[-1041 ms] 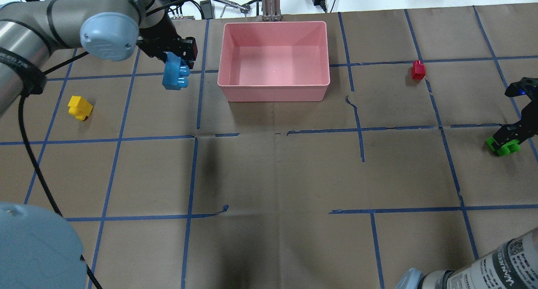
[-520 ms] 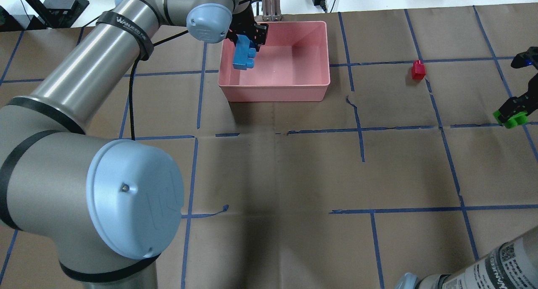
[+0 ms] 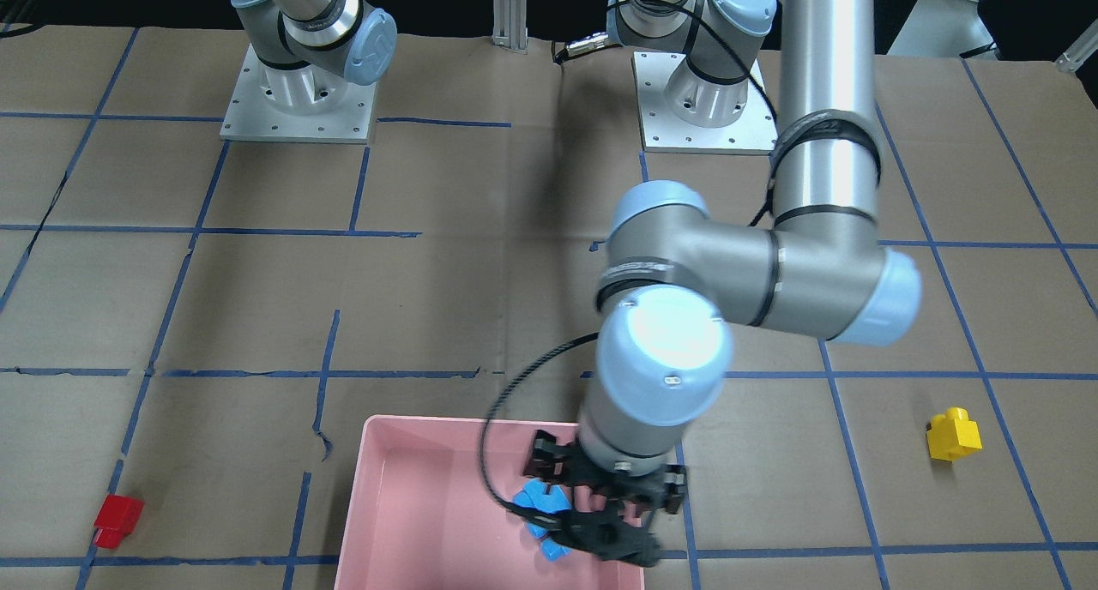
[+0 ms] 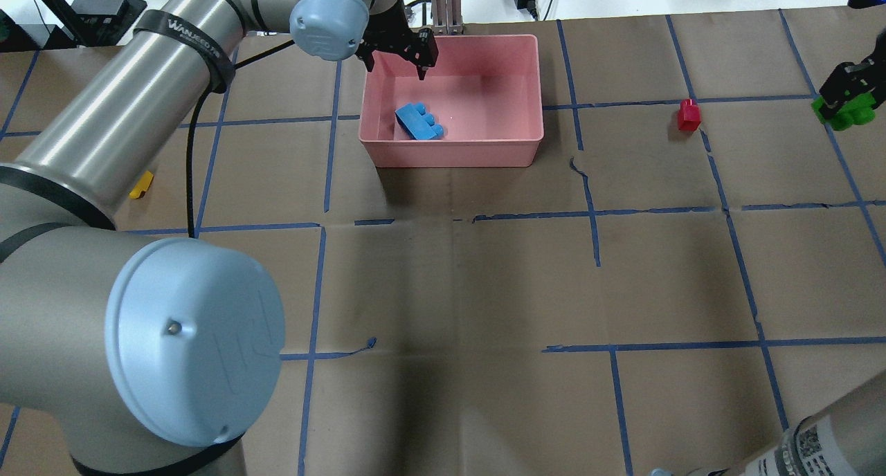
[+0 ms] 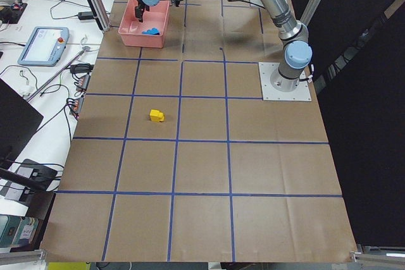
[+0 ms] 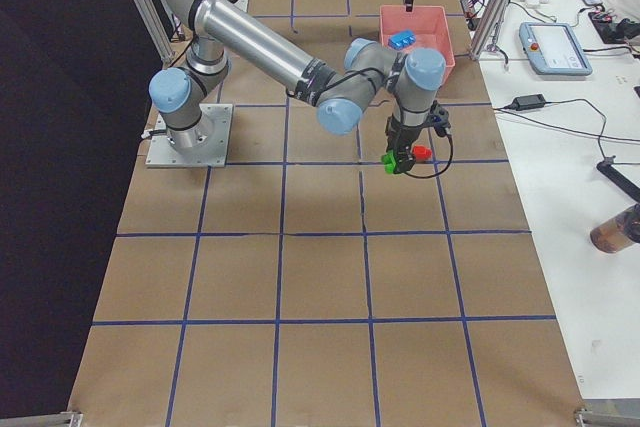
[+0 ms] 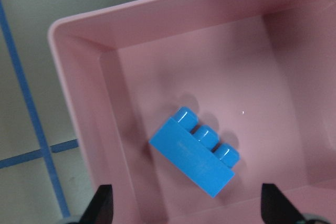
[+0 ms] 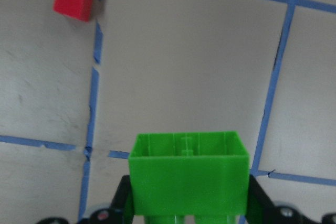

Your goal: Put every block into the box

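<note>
The light blue three-stud block (image 4: pixel 419 122) lies on the floor of the pink box (image 4: pixel 450 152), near its left wall. My left gripper (image 4: pixel 396 64) hangs open and empty above it; its wrist view shows the block (image 7: pixel 195 150) between the spread fingers. My right gripper (image 4: pixel 841 99) is shut on the green block (image 4: pixel 846 113) and holds it off the table at the far right; it also shows in the right wrist view (image 8: pixel 189 174). The red block (image 4: pixel 689 114) sits on the table right of the box. The yellow block (image 3: pixel 952 434) sits on the table, mostly hidden by my left arm in the overhead view.
The table is covered in brown paper with a grid of blue tape lines (image 4: pixel 592 213). An aluminium post (image 4: pixel 446 5) stands just behind the box. Both arm bases (image 3: pixel 296 101) are bolted at the robot's side. A desk with devices (image 6: pixel 555 47) runs along the far edge.
My left gripper carried the blue block from the table over the box and let go; the block now lies inside. My right gripper lifted the green block and moved it away toward the far edge.
</note>
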### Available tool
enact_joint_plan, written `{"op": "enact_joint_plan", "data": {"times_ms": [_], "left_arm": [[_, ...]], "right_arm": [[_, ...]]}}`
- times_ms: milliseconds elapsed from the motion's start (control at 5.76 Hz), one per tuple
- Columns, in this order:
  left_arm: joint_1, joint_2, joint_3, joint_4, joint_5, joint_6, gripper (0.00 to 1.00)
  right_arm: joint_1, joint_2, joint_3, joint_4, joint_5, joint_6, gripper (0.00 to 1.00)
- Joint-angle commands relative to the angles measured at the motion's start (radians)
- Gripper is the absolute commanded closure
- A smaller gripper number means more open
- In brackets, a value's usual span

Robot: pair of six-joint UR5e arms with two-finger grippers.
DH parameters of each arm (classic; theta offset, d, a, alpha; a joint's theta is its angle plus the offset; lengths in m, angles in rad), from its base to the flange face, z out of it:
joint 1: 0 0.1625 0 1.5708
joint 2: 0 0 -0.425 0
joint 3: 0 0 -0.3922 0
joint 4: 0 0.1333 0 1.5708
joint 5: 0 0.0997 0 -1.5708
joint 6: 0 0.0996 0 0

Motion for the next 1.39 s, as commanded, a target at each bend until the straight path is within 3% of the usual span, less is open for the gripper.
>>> {"op": "enact_joint_plan", "data": {"times_ms": [0,347,694,867,1214], "left_arm": [[0.165,0.18,-0.198,-0.016,-0.002,0.001,0.01],[0.404,0.231,-0.285,-0.017,0.01,0.111,0.01],[0.569,0.196,-0.301,-0.014,0.026,0.397,0.03],[0.629,0.131,-0.312,0.046,0.073,0.53,0.04],[0.68,0.043,-0.334,0.184,0.078,0.639,0.06]], "right_arm": [[0.175,0.002,-0.108,0.098,0.003,0.222,0.61],[0.387,0.022,-0.143,0.092,0.011,0.507,0.61],[0.603,0.158,-0.282,0.084,0.07,0.827,0.61],[0.664,0.247,-0.348,0.075,0.104,0.917,0.61],[0.678,0.367,-0.349,-0.029,0.113,0.939,0.61]]}}
